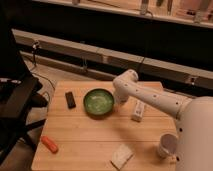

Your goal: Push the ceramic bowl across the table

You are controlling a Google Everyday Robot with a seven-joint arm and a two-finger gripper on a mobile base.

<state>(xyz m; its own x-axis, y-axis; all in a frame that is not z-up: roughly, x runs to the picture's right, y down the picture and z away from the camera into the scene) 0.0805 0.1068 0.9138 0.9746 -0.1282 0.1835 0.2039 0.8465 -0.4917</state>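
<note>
The ceramic bowl (98,102), round with a dark green rim and a lighter green inside, sits on the far middle of the light wooden table (95,140). My white arm reaches from the right across the table. The gripper (119,101) is at the bowl's right rim, low over the tabletop and hidden behind the wrist.
A black remote-like object (70,99) lies left of the bowl. An orange object (49,144) lies near the front left. A white packet (138,110) lies right of the bowl, another (121,156) near the front edge. A white cup (167,145) stands at the right. A dark chair (17,107) stands left.
</note>
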